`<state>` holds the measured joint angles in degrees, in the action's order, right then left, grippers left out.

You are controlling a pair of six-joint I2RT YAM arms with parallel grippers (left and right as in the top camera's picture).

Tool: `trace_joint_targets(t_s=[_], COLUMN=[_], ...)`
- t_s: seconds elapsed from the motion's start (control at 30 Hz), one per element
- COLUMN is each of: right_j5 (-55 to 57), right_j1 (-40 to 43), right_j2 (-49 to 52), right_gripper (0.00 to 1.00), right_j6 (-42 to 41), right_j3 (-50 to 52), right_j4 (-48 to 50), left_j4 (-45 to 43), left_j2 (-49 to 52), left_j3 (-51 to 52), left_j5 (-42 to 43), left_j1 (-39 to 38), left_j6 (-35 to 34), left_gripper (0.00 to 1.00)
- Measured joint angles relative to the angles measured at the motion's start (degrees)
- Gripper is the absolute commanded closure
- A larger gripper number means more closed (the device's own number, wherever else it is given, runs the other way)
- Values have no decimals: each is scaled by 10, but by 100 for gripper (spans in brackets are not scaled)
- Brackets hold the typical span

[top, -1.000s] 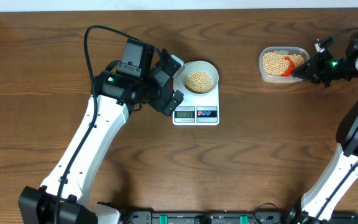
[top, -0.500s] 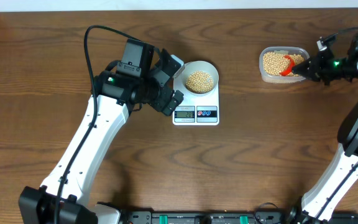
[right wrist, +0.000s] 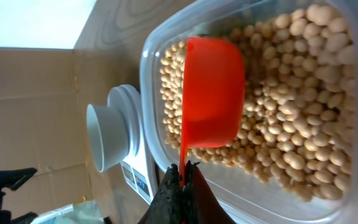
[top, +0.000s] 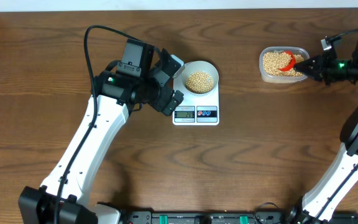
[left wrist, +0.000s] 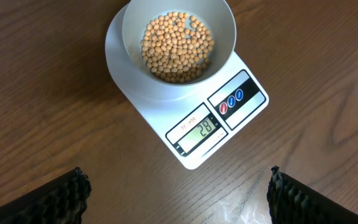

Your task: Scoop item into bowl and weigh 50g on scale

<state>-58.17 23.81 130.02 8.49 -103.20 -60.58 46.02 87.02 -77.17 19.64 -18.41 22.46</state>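
The right pincer (right wrist: 180, 186) is clamped shut on the handle of the red scoop (right wrist: 213, 93), set over the soybeans (right wrist: 291, 124) in the clear tub (top: 265, 74) at far right, well apart from the part-filled white bowl (left wrist: 222, 28) on the scale (left wrist: 166, 112). I'd worry a heaped or tilted scoop sheds beans on the long carry left, or one big pour overshoots with the display (left wrist: 199, 130) reading 28. The left pincer (left wrist: 179, 196) hangs wide open and empty just left of the scale, where a nudge would spoil the reading; the counter (top: 260, 155) is brown wood grain, with a pale strip (top: 166, 5) beyond its far edge.
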Motion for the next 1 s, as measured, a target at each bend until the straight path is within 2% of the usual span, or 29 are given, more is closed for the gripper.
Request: trace_joint_targets(t_s=[1.0], right_j5=[-100], right_j1=[23], right_j2=[0], right_gripper=[99], right_j6=[41], right_j3=[0], right_j4=[-4], left_j4=[0], left_j2=[0], left_j3=[0], left_j5=[0], left_j1=[0], left_j6=[0], left_gripper=[7])
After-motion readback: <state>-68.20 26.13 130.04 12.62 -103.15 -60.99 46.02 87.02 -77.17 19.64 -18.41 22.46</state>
